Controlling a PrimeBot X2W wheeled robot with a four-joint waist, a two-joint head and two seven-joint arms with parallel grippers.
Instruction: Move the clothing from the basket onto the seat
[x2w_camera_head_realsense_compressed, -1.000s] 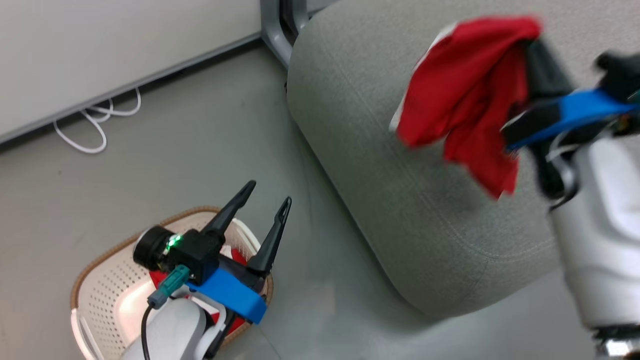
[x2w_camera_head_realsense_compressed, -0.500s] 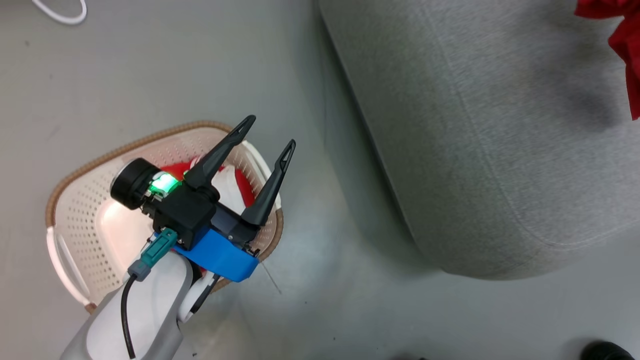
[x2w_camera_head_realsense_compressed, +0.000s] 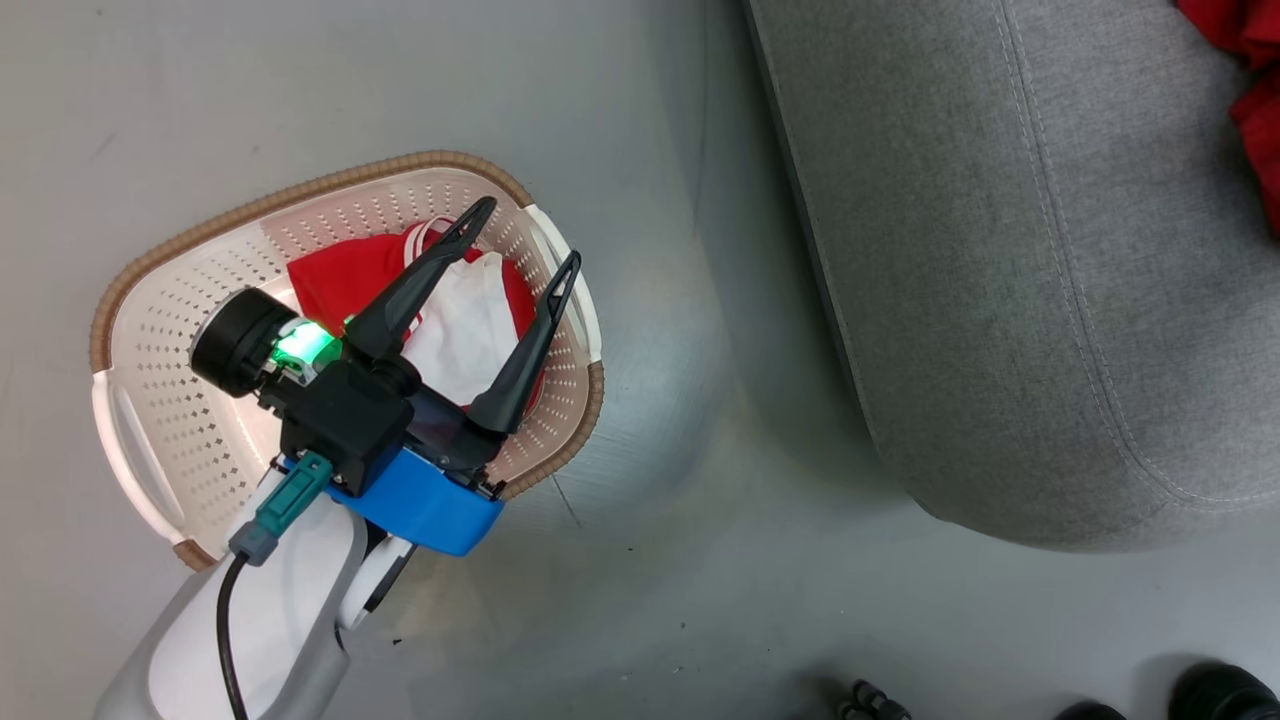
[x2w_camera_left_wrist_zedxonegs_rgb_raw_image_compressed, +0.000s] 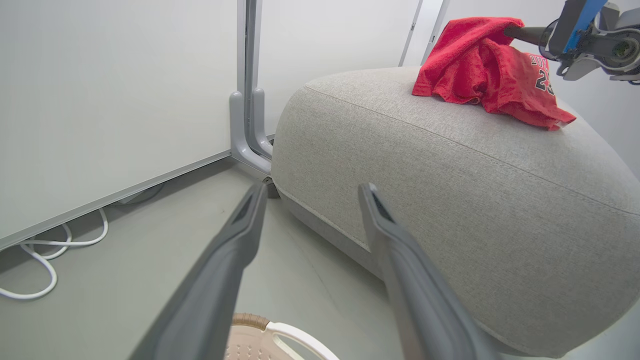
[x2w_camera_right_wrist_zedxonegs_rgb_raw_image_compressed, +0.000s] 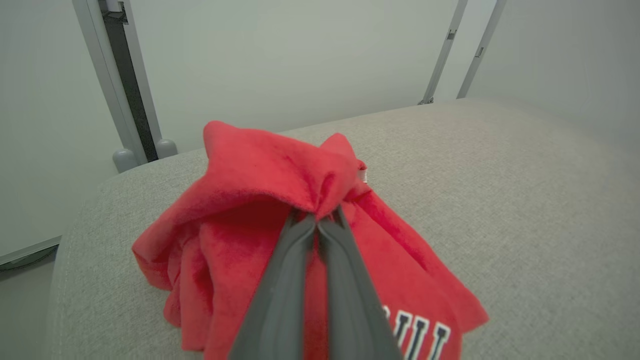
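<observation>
Clothing is split between two places, one piece on the seat and one in the basket. The grey fabric seat (x2w_camera_head_realsense_compressed: 1000, 250), rounded at the corners with stitched seams, stands on a pale grey floor (x2w_camera_head_realsense_compressed: 650, 600) against a white wall panel (x2w_camera_left_wrist_zedxonegs_rgb_raw_image_compressed: 115, 100). The cream perforated basket (x2w_camera_head_realsense_compressed: 160, 420) with a brown woven-look rim sits on the floor near the seat, apart from it on its left in the head view.

A red jersey (x2w_camera_left_wrist_zedxonegs_rgb_raw_image_compressed: 490, 75) printed with the number 23 lies draped on top of the seat. Its lower folds rest on the fabric and its top is bunched up. The right gripper (x2w_camera_right_wrist_zedxonegs_rgb_raw_image_compressed: 317, 220) pinches that bunch, its two dark fingers closed tight on the cloth.

A red garment with a white panel (x2w_camera_head_realsense_compressed: 340, 275) lies crumpled inside the basket. The left gripper (x2w_camera_head_realsense_compressed: 528, 232) hovers above it with its fingers spread wide and nothing between them.

A white cable (x2w_camera_left_wrist_zedxonegs_rgb_raw_image_compressed: 50, 260) loops on the floor by the wall.
</observation>
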